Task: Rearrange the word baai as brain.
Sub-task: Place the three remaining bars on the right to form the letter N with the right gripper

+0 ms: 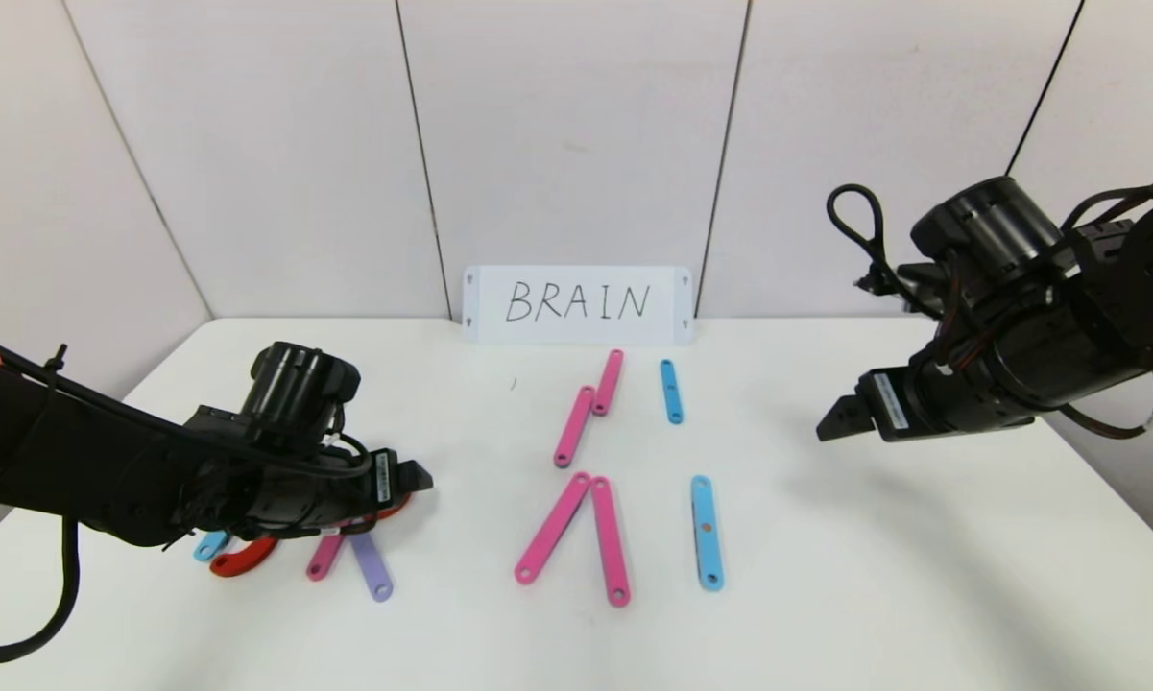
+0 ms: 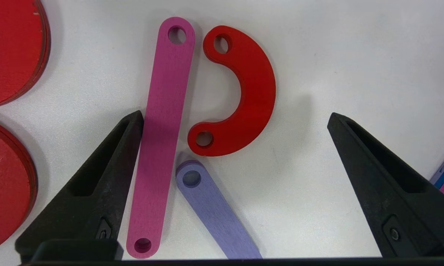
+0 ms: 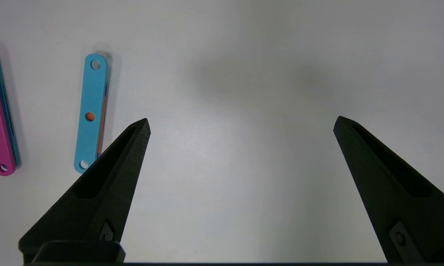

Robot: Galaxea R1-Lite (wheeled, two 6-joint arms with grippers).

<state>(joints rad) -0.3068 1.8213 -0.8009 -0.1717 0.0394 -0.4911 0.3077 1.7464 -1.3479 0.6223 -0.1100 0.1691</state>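
Observation:
The word lies as flat strips on the white table (image 1: 826,595). My left gripper (image 1: 420,477) is open above its left letters: a pink strip (image 2: 162,136), a red C-shaped arc (image 2: 249,92) and a purple strip (image 2: 216,216) form an R. One fingertip (image 2: 131,127) lies beside the pink strip. In the head view the arm hides most of these; the purple strip (image 1: 372,566), a red arc (image 1: 242,559) and a blue end (image 1: 209,547) show. Two pink strips (image 1: 576,533) form an inverted V. A blue strip (image 1: 707,531) stands right of them. My right gripper (image 1: 833,420) is open, empty, above bare table.
The white BRAIN card (image 1: 578,303) leans on the back wall. Spare pink strips (image 1: 590,405) and a short blue strip (image 1: 671,391) lie in front of it. Two more red arcs (image 2: 7,51) sit beside the R. The blue strip also shows in the right wrist view (image 3: 90,112).

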